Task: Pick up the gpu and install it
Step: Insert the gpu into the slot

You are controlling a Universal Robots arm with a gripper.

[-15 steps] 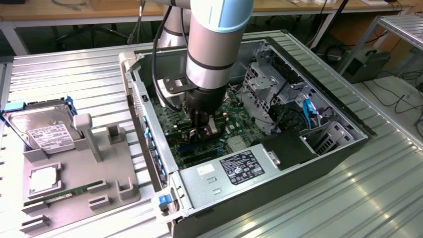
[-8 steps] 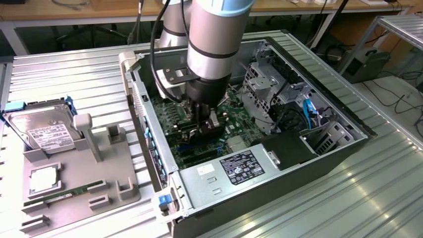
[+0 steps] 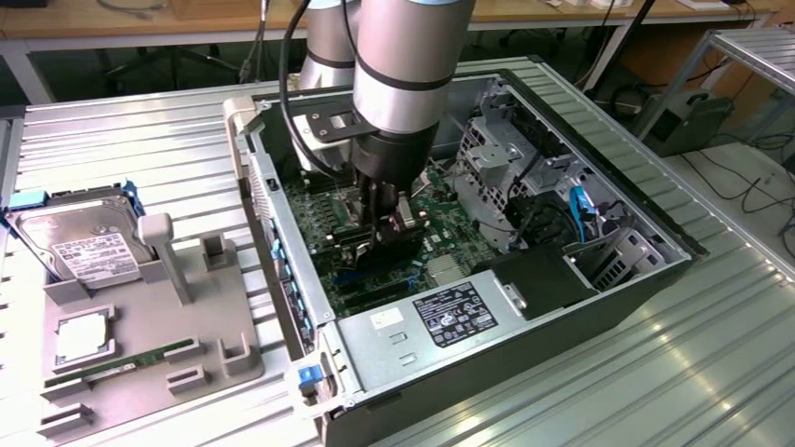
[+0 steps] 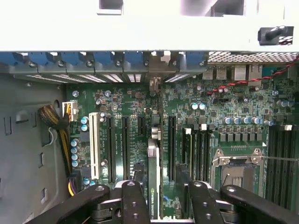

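We find gpu (image 4: 153,179) standing edge-on between part-open claw (image 4: 159,198) fingers, at its motherboard (image 4: 135,100) slot inside open case (image 3: 621,279). Seating in slot not yet done.

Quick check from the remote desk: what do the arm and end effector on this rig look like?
The arm is a silver-grey tube with a thin black band and a black wrist section; a black cable runs alongside. The end effector is black, with jointed linkage fingers held by round pivot bolts.
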